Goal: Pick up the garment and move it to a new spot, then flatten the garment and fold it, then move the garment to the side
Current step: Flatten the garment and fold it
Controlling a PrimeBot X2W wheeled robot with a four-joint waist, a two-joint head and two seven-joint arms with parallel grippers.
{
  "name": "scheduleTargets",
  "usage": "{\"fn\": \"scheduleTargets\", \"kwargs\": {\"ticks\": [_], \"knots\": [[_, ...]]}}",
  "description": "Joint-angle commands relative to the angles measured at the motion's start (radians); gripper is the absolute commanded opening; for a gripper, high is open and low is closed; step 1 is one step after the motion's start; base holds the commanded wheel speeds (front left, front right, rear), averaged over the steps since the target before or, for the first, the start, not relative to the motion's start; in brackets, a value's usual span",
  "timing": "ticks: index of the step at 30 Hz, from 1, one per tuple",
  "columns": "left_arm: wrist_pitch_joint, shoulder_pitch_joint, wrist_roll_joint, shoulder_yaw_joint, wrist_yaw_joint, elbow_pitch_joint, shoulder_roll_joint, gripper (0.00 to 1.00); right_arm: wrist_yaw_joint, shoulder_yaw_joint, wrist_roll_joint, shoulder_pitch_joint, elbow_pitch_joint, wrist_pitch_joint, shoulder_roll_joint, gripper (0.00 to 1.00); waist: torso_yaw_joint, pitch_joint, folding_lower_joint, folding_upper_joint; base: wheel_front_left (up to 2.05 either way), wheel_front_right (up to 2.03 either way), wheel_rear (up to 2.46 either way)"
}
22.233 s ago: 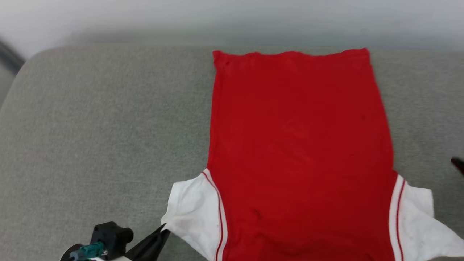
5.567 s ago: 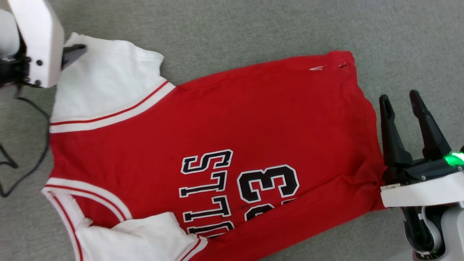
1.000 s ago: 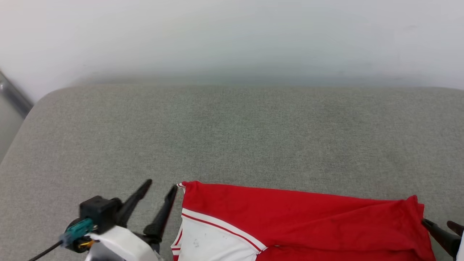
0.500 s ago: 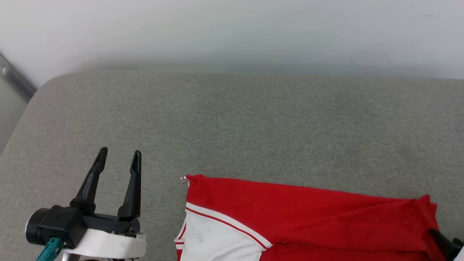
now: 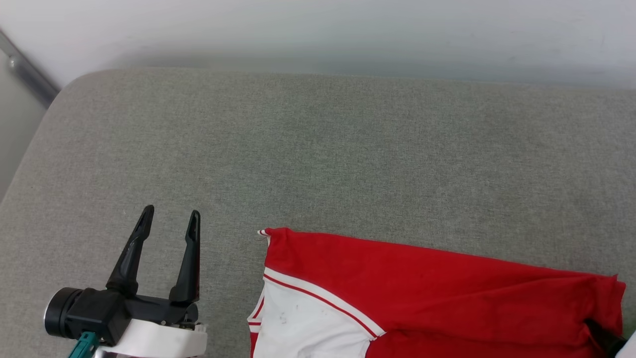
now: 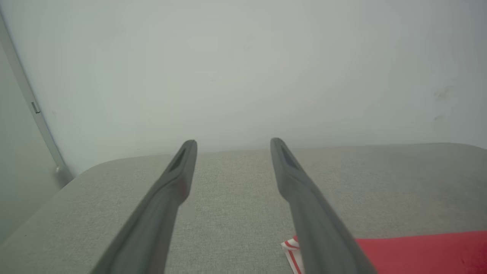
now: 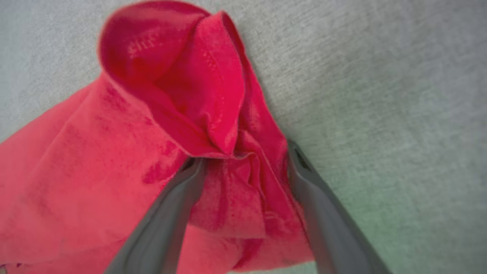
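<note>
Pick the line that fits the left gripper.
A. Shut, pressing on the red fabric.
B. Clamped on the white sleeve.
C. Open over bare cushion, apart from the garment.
C: the left gripper has its jaws apart above the grey cushion, with a gap between it and the garment.

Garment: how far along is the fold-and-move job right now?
Done: the garment lies on the cushion as a folded-over band, one white sleeve showing. In hand: the right gripper, jaws open, straddles its bunched red end; the left gripper is open and clear of it. Remaining: that end looks rumpled, so probably smoothing, maybe another fold, then moving it aside.
</note>
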Motion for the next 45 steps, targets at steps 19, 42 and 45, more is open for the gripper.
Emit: {"fn": "scheduleTargets", "kwargs": {"ticks": [19, 42, 45], "knots": [[-0.002, 0.0, 0.064, 0.077, -0.073, 0.038, -0.077, 1.0, 0.001, 0.075, 0.091, 0.022, 0.048, -0.107, -0.047, 0.0, -0.025, -0.027, 0.0, 0.0, 0.0, 0.0, 0.0], [-0.002, 0.037, 0.064, 0.074, -0.076, 0.046, -0.076, 1.0, 0.002, 0.118, 0.088, 0.076, -0.236, 0.039, -0.019, 0.0, -0.055, -0.091, 0.0, 0.0, 0.0, 0.0, 0.0], [-0.002, 0.038, 0.063, 0.064, -0.077, 0.051, -0.08, 1.0, 0.002, 0.181, 0.118, 0.097, -0.297, 0.084, 0.016, 0.0, -0.049, -0.101, 0.0, 0.0, 0.0, 0.0, 0.0]]}}
